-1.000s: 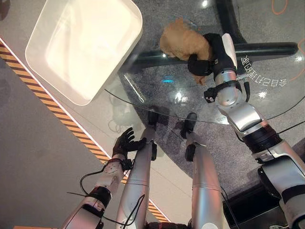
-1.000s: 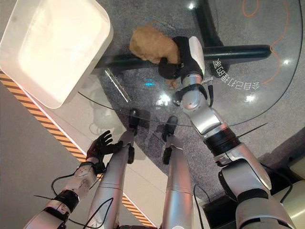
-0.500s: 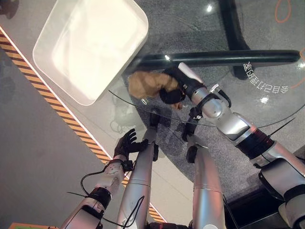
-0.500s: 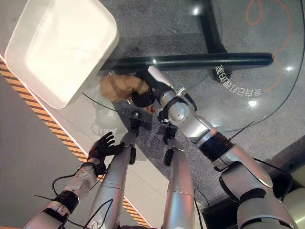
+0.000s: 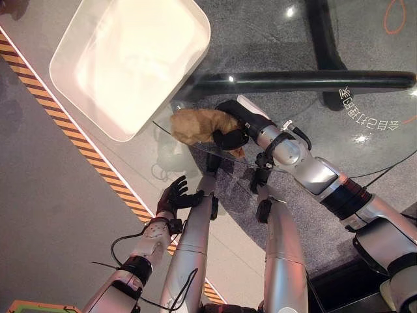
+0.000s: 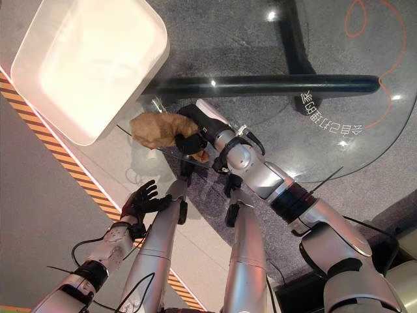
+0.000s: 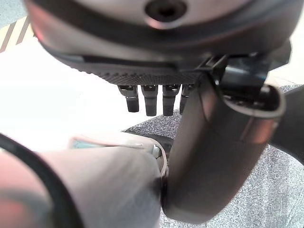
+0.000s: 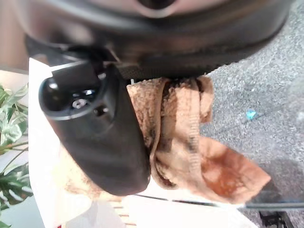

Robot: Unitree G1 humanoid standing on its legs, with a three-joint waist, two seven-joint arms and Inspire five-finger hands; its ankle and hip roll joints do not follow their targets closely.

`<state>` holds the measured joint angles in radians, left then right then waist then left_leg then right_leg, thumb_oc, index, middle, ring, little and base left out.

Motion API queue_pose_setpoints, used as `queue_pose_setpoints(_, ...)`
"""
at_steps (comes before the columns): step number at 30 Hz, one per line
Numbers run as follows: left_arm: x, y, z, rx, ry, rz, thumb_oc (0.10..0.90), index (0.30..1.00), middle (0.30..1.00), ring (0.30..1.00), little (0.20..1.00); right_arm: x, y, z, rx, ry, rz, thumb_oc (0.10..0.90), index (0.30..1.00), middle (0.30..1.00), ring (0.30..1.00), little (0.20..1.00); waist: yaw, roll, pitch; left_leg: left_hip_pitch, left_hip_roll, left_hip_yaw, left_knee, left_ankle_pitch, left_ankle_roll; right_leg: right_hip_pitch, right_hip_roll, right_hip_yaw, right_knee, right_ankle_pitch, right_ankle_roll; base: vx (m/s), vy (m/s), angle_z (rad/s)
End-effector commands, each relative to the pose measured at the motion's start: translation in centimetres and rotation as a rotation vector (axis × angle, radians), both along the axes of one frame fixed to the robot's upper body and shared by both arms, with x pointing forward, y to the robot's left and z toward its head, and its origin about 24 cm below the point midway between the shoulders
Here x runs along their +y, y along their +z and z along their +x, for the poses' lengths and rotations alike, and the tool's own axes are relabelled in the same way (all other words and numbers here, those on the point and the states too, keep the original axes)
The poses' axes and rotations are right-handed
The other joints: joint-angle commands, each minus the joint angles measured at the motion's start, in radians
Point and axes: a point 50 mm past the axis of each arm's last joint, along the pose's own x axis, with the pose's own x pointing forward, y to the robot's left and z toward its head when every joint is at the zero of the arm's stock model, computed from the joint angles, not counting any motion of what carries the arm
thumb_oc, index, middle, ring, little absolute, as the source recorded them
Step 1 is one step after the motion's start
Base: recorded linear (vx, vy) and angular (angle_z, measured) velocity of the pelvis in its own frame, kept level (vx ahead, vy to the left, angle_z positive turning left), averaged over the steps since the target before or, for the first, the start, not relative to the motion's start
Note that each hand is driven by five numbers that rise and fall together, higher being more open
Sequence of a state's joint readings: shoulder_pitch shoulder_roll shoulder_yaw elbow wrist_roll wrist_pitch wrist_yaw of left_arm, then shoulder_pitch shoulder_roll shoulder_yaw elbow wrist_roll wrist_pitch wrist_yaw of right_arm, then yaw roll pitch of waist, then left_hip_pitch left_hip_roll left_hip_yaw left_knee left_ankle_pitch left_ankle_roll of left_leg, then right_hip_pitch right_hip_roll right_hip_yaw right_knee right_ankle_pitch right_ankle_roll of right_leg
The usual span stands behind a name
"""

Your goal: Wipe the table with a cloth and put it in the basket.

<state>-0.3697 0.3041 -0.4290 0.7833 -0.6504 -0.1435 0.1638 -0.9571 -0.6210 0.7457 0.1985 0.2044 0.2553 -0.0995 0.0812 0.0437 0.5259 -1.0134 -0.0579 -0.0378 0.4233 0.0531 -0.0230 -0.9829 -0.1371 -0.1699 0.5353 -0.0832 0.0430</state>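
Cloth (image 5: 195, 125): bunched in right hand (image 5: 232, 134) grip at glass table (image 5: 365, 91) near-left edge | basket (image 5: 130, 65) just beyond, empty; drop pending | left hand (image 5: 171, 197) idle, fingers relaxed.

This looks like a robot test hall or showroom rather than a home. A round glass table (image 5: 365, 98) on a black metal base (image 5: 306, 81) stands over speckled grey carpet (image 5: 260, 26), beyond the right hand (image 5: 234, 127). Yellow-and-black hazard tape (image 5: 85, 147) stripes the smooth grey floor (image 5: 45, 222) past the left hand (image 5: 171, 195). Green plant leaves (image 8: 12, 142) show beside the right hand.
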Motion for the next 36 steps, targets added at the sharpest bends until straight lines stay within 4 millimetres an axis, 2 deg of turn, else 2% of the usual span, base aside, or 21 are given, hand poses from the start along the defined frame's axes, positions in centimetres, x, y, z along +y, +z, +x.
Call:
queue_pose_setpoints(1, 0.3, -3.6, -3.8, 0.135, 0.011, 0.022, 0.800, 0.900, 0.900, 0.900, 0.900, 1.0, 3.0, -1.8, -0.167, 0.090, 0.170, 0.100, 0.300, 0.300, 0.300, 0.200, 0.011, 0.033, -0.006, 0.044, -0.040, 0.083, 0.038, -0.120, 0.046, -0.013, 0.037, 0.012, -0.050, 0.059, 0.055, 0.00, 0.000, 0.00)
queue_pose_setpoints(8, 1.1, -2.8, -3.8, 0.052, 0.124, -0.076, 0.800, 0.900, 0.900, 0.900, 0.900, -0.3, 3.5, -1.8, -0.213, 0.035, 0.218, 0.100, 0.300, 0.300, 0.300, 0.200, 0.005, 0.034, -0.006, 0.066, -0.037, 0.088, 0.031, -0.122, 0.046, 0.002, 0.041, 0.016, -0.055, 0.058, 0.053, 0.00, 0.000, 0.00)
queue_pose_setpoints(13, 1.4, -0.6, -3.5, -0.109, 0.144, -0.190, 0.800, 0.900, 0.900, 0.900, 0.900, -1.7, 3.6, -2.3, -0.198, 0.031, 0.302, 0.100, 0.300, 0.300, 0.300, 0.200, 0.006, 0.049, -0.006, 0.104, -0.037, 0.092, 0.015, -0.121, 0.045, 0.031, 0.036, 0.012, -0.059, 0.052, 0.050, 0.00, 0.000, 0.00)
queue_pose_setpoints(21, 2.2, 2.0, -3.4, -0.253, 0.234, -0.418, 0.800, 0.900, 0.900, 0.900, 0.900, -3.0, 3.0, -3.4, -0.194, 0.045, 0.442, 0.100, 0.300, 0.300, 0.300, 0.200, 0.004, 0.058, -0.006, 0.160, -0.042, 0.096, -0.003, -0.119, 0.048, 0.082, 0.035, 0.007, -0.065, 0.040, 0.044, -0.01, 0.001, -0.01)
queue_pose_setpoints(24, 2.0, 4.1, -3.5, -0.350, 0.172, -0.566, 0.800, 0.900, 0.900, 0.900, 0.900, -3.8, 2.7, -4.3, -0.184, 0.067, 0.502, 0.100, 0.300, 0.300, 0.300, 0.200, 0.001, 0.058, -0.006, 0.177, -0.042, 0.096, -0.004, -0.123, 0.050, 0.102, 0.036, 0.006, -0.069, 0.036, 0.040, 0.00, 0.000, 0.00)
queue_pose_setpoints(27, 1.0, 5.9, -3.7, -0.416, 0.052, -0.682, 0.800, 0.900, 0.900, 0.900, 0.900, -4.3, 2.3, -5.0, -0.167, 0.097, 0.552, 0.100, 0.300, 0.300, 0.300, 0.200, -0.001, 0.058, -0.006, 0.190, -0.042, 0.094, -0.010, -0.122, 0.053, 0.114, 0.036, 0.003, -0.070, 0.037, 0.040, -0.02, -0.035, 0.00)
queue_pose_setpoints(28, 0.1, 6.6, -3.8, -0.437, -0.009, -0.726, 0.800, 0.900, 0.900, 0.900, 0.900, -4.3, 1.9, -5.3, -0.153, 0.121, 0.580, 0.100, 0.300, 0.300, 0.300, 0.200, -0.003, 0.056, -0.006, 0.196, -0.042, 0.094, -0.014, -0.122, 0.056, 0.121, 0.036, 0.002, -0.072, 0.037, 0.039, 0.00, 0.000, 0.00)
queue_pose_setpoints(32, -1.7, 7.7, -4.7, -0.486, -0.167, -0.881, 0.800, 0.900, 0.900, 0.900, 0.900, -4.4, 1.5, -6.6, -0.116, 0.244, 0.689, 0.100, 0.300, 0.300, 0.300, 0.200, -0.013, 0.054, -0.006, 0.217, -0.044, 0.093, -0.024, -0.121, 0.063, 0.143, 0.039, 0.002, -0.085, 0.043, 0.037, 0.00, 0.000, 0.00)
queue_pose_setpoints(36, -2.6, 8.8, -5.1, -0.530, -0.251, -0.995, 0.800, 0.900, 0.900, 0.900, 0.900, -3.8, 1.6, -7.8, -0.128, 0.354, 0.746, 0.100, 0.300, 0.300, 0.300, 0.200, -0.023, 0.046, -0.006, 0.225, -0.040, 0.098, -0.023, -0.126, 0.065, 0.156, 0.043, 0.008, -0.094, 0.044, 0.035, -0.01, -0.012, -0.02)
